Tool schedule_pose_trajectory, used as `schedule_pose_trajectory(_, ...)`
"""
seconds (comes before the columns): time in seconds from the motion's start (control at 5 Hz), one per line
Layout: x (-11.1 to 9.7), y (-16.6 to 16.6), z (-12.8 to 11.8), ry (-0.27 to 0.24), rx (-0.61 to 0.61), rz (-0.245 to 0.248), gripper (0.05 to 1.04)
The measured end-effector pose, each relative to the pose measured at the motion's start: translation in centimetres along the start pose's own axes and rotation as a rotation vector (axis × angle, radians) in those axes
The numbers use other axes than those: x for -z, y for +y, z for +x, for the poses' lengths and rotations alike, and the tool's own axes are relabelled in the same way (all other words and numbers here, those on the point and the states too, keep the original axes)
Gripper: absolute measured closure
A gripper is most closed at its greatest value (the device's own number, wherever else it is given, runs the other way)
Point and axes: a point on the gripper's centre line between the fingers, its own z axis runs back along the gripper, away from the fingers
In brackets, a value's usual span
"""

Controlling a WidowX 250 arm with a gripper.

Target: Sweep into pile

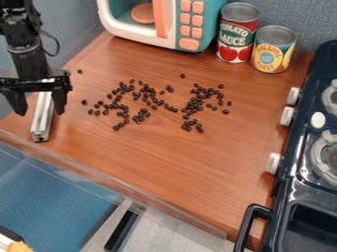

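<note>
Across the counter (pixel 217 187), the beans (pixel 150 101) were strewn in loose clusters, while at the left the gripper (pixel 41 113) was poised, its fingers spread either side of the bar (pixel 41 125), presumably so that it could be clasped for sweeping.

Room along near counter (pixel 178 162); microwave (pixel 172 24), cans (pixel 237 34) block back; stove (pixel 299 189) blocks right.
</note>
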Motion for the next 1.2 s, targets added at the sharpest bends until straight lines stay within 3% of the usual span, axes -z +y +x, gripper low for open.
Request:
schedule_pose_trajectory(0.6, 0.4, 0.0, 0.9, 0.0, -0.016, -0.002, 0.082)
schedule_pose_trajectory(0.8, 0.9, 0.1, 1.2, 0.006, -0.025, 0.005, 0.127)
schedule_pose_trajectory(1.2, 1.5, 0.3, 1.1, -0.004, -0.039, 0.024, 0.689)
